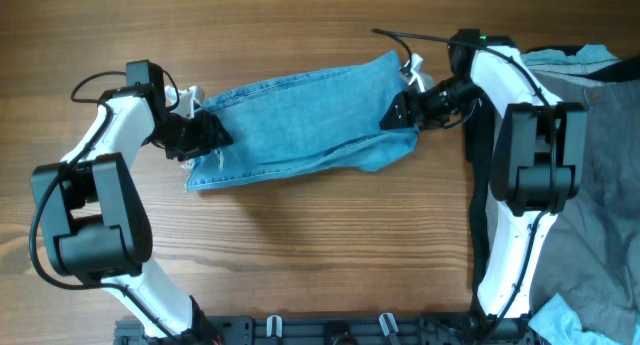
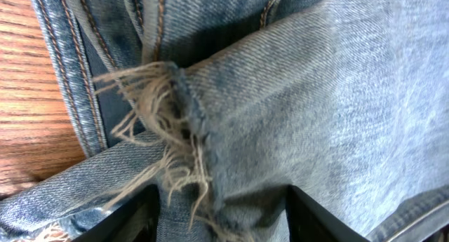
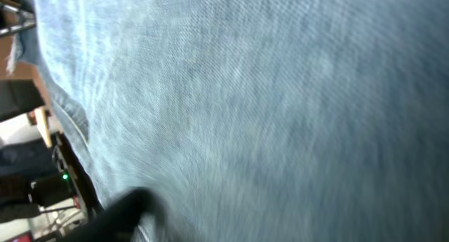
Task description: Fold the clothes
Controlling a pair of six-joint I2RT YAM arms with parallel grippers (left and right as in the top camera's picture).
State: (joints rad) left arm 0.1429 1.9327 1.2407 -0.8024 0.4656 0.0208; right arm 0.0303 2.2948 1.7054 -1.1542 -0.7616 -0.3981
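The light-blue jeans (image 1: pixel 300 125) lie across the middle of the table as a long band, folded lengthwise. My left gripper (image 1: pixel 205 135) is at their left end. In the left wrist view its fingers (image 2: pixel 221 217) are part open around a bunch of denim beside the frayed hem (image 2: pixel 168 130). My right gripper (image 1: pixel 402 110) is at the jeans' right end. In the right wrist view blurred denim (image 3: pixel 266 102) fills the frame, and only one dark finger (image 3: pixel 123 214) shows against the cloth.
Wide grey trousers (image 1: pixel 605 155) cover the table's right side, with a black garment (image 1: pixel 480 220) along their left edge. Light-blue cloth scraps show at the top right (image 1: pixel 590 53) and bottom right (image 1: pixel 560 315). Bare wood lies in front of the jeans.
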